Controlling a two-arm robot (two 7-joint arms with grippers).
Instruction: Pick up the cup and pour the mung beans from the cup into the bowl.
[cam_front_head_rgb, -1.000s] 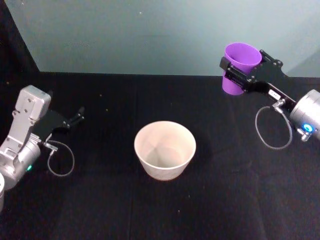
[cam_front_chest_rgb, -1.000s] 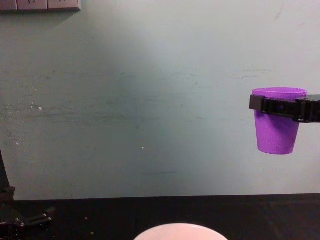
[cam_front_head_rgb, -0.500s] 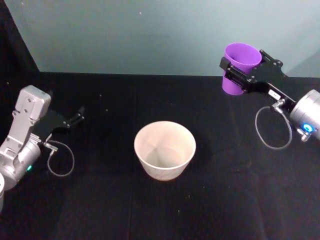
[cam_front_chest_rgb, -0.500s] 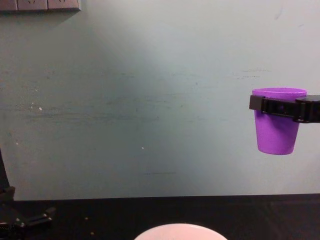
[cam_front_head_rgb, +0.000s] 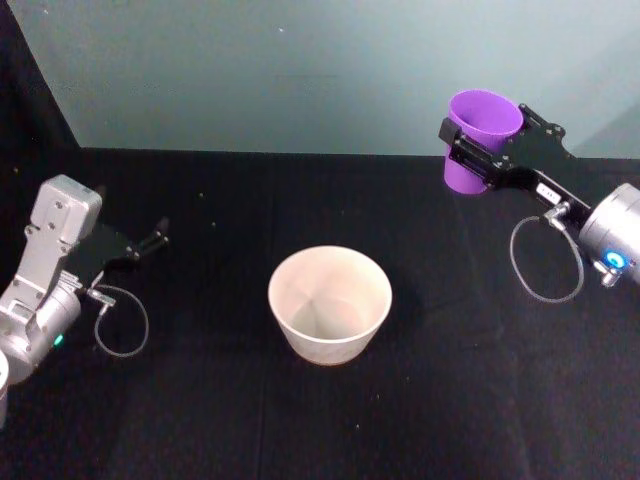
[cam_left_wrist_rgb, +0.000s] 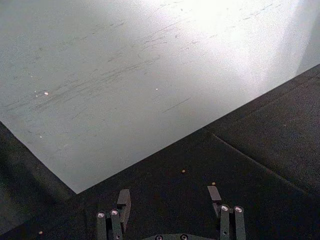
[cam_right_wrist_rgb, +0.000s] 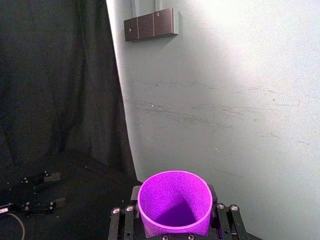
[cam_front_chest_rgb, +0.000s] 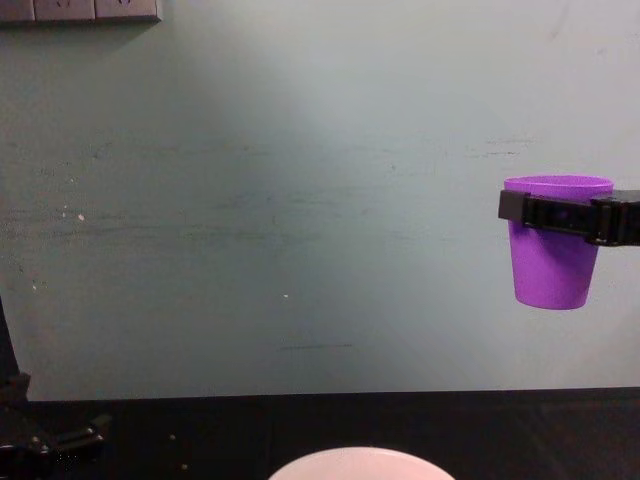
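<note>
The cup (cam_front_head_rgb: 484, 112) hangs in the air, upright with its mouth up, off toward two o'clock from the bowl (cam_front_head_rgb: 330, 335) and well apart from it. The right gripper (cam_front_head_rgb: 478, 150) has its black fingers pressed against the cup on either side, just below the rim. From the chest view the cup (cam_front_chest_rgb: 555, 265) is well above the table, with the right gripper (cam_front_chest_rgb: 560, 212) banding its upper part and its tapered base free below. Looking down from the right wrist, the cup (cam_right_wrist_rgb: 174, 200) looks purple inside as far down as one can see. I cannot tell whether any beans lie at the bottom.

The bowl stands upright near the middle of the black table (cam_front_head_rgb: 200, 400), and its pale rim (cam_front_chest_rgb: 362, 460) just shows at six o'clock in the chest view. The left gripper (cam_front_head_rgb: 155, 235) sits low over the table out at nine o'clock from the bowl, well apart from it. Its fingers (cam_left_wrist_rgb: 123, 200) are spread wide with nothing between them. A few loose grains (cam_left_wrist_rgb: 183, 171) lie on the cloth beyond them.
</note>
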